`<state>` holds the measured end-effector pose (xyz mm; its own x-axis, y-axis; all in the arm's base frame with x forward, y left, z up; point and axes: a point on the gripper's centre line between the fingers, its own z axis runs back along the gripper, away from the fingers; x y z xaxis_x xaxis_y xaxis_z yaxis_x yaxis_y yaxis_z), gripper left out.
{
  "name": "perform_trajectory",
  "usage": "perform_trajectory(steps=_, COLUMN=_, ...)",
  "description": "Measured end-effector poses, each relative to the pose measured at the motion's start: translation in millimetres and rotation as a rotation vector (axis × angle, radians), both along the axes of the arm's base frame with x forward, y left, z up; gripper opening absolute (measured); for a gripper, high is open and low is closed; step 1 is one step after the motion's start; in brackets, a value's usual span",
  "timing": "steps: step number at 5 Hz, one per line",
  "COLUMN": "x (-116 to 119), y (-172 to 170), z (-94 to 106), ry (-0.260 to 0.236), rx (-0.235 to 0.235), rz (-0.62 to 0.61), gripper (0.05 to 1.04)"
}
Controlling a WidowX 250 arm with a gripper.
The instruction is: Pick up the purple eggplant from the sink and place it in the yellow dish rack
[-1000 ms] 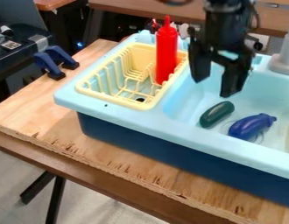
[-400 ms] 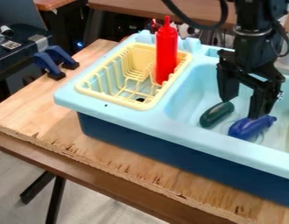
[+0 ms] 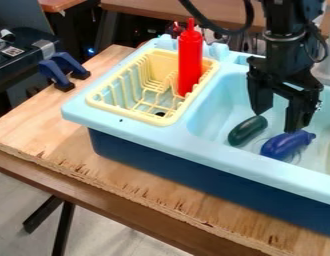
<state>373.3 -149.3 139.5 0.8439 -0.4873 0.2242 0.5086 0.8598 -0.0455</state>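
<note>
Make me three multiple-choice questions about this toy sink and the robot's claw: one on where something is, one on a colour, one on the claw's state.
1. Where is the red bottle?
A) On the floor
B) Lying in the basin
C) Upright in the yellow rack

2. What colour is the eggplant-shaped toy?
A) Purple
B) Orange
C) White

3. How are the fingers of the gripper, the robot's claw?
A) Pressed together
B) Spread apart
C) Closed around the bottle

Answers:
1: C, its lower end is down inside the rack and its tip points up.
2: A, its body is purple, beside the dark green toy.
3: B, a wide gap shows between the two fingertips.
</note>
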Motion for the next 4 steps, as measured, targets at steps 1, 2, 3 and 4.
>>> perform_trajectory(steps=1, x=4, y=-2, z=-10.0, ry=0.004, rx=-0.006, rz=0.005, gripper=1.011)
perform_trajectory(steps=2, x=5, y=-12, z=-22.4, ry=0.031, rx=-0.004, rz=-0.012, gripper=1.011)
perform_trajectory(steps=3, x=8, y=-19, z=-27.6, ry=0.037, rx=-0.011, rz=-0.02, gripper=1.011)
perform_trajectory(steps=4, x=11, y=-23, z=-32.7, ry=0.046, rx=-0.014, rz=-0.024, gripper=1.011)
